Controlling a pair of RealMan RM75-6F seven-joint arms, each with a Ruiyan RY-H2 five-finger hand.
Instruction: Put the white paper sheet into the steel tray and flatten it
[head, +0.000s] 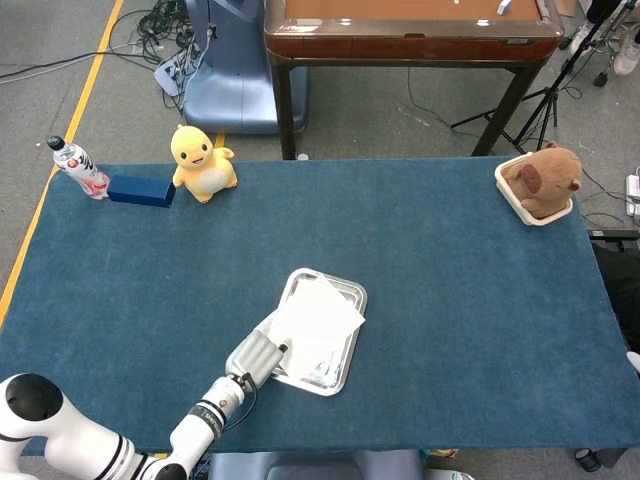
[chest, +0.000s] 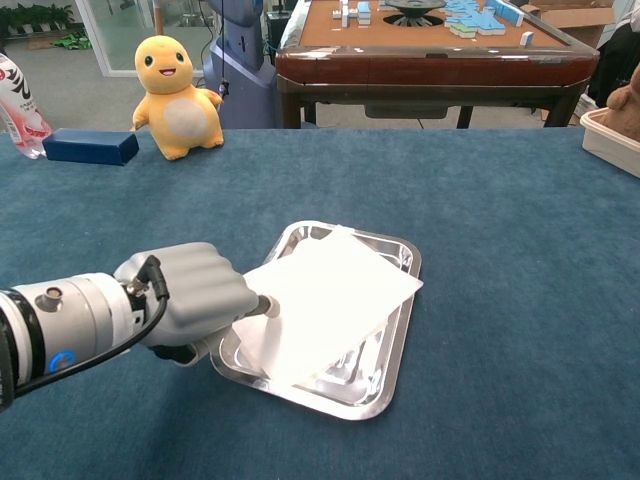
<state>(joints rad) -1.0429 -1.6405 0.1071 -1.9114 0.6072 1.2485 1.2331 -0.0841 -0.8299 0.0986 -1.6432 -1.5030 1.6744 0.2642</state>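
The steel tray (head: 327, 377) (chest: 372, 377) stands on the blue table, near its front edge. Across the tray lies the white paper sheet (head: 318, 318) (chest: 330, 300), turned at an angle. Its right corner hangs over the tray's right rim, and the sheet is not flat against the bottom. My left hand (head: 257, 354) (chest: 195, 295) is at the tray's left rim with its fingers curled in. One fingertip (chest: 265, 306) touches the sheet's left edge; I see nothing gripped in the hand. My right hand shows in neither view.
A yellow duck toy (head: 203, 160) (chest: 176, 95), a blue box (head: 141, 190) (chest: 90, 146) and a bottle (head: 78, 167) stand at the far left. At the far right corner sits a brown plush (head: 545, 175) in a white bin. A wooden table (head: 410, 30) stands behind.
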